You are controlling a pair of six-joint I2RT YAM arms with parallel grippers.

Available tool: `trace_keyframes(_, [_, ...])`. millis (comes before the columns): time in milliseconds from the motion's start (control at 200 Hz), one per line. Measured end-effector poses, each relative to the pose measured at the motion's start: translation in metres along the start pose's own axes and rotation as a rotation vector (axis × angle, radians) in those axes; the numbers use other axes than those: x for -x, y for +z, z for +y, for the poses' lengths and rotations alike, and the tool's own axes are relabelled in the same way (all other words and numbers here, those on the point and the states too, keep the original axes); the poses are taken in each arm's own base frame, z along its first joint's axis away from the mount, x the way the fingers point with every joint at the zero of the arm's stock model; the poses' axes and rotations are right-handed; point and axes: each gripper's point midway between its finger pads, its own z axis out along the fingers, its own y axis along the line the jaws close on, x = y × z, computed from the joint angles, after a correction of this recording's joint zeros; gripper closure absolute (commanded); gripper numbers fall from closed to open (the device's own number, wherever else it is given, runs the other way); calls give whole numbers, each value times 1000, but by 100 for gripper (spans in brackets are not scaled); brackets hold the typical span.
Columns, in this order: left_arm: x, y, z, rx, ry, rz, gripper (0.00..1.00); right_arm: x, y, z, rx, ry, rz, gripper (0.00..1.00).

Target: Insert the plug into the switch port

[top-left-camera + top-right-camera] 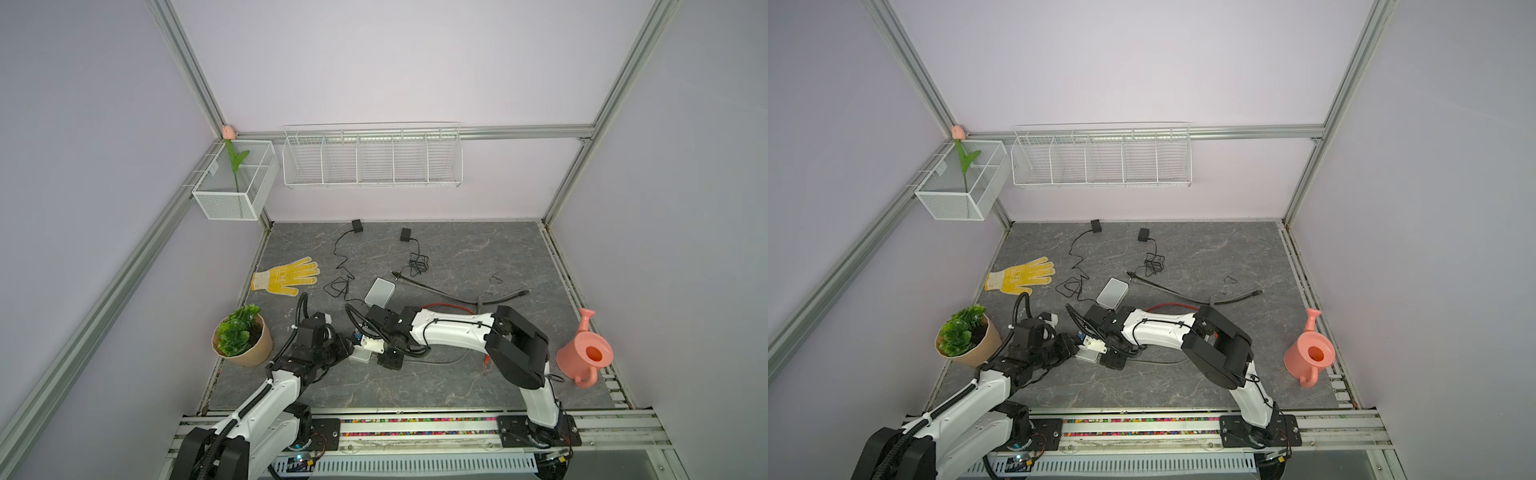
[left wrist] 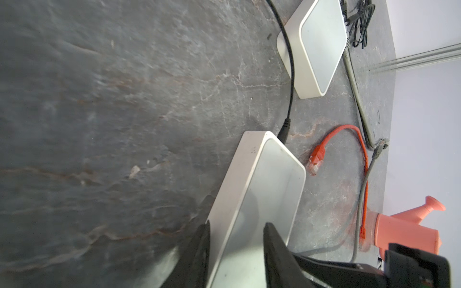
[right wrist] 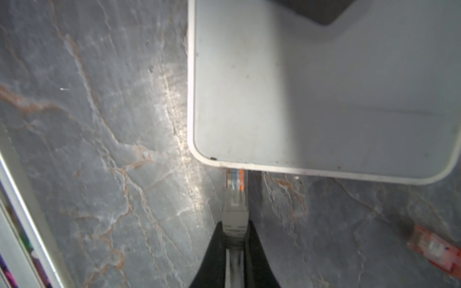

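Observation:
The switch point(image 2: 262, 187) is a flat white box on the grey slab, small in both top views point(image 1: 360, 356) point(image 1: 1088, 356), with a black power lead point(image 2: 284, 132) plugged into its far end. My left gripper point(image 2: 237, 224) point(image 1: 347, 347) clasps its near end, one finger against a side wall and the other over the top face. The grey plug point(image 3: 234, 199) is pinched by its boot in my right gripper point(image 3: 235, 229) point(image 1: 369, 345). Its clear tip just meets the switch's edge point(image 3: 311, 99). The port itself is hidden under that edge.
A second white box point(image 1: 379, 292) lies just behind. An orange cable's plug point(image 2: 315, 159) point(image 3: 434, 249) rests beside the switch. Black adapters point(image 1: 356, 226) and cables trail at the back. A yellow glove point(image 1: 286, 276), a potted plant point(image 1: 241, 334) and a pink watering can point(image 1: 584, 353) flank the arms.

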Motion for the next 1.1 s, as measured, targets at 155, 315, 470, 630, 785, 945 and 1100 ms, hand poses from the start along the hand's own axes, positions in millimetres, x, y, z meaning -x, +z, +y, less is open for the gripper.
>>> trace_keyframes(155, [-3, 3, 4, 14, -8, 15, 64, 2, -1, 1, 5, 0, 16, 93])
trace_keyframes(315, [-3, 5, 6, 19, -11, 23, 65, 1, 0, 2, 10, 0, 34, 93])
trace_keyframes(470, [-4, 6, 6, 19, -11, 24, 65, 1, 1, 1, 11, 1, 40, 93])
trace_keyframes(630, [-4, 5, 6, 21, -11, 23, 66, 2, 1, 1, 12, 2, 46, 93])
trace_keyframes(785, [-3, 4, 7, 25, -9, 18, 66, 3, 1, 1, 15, 5, 62, 93])
trace_keyframes(945, [-3, 3, 5, 19, -5, 14, 66, 4, 1, 0, 13, 6, 72, 93])
trace_keyframes(1100, [-3, 2, 4, 16, -4, 14, 66, 8, 2, -3, 6, 9, 71, 93])
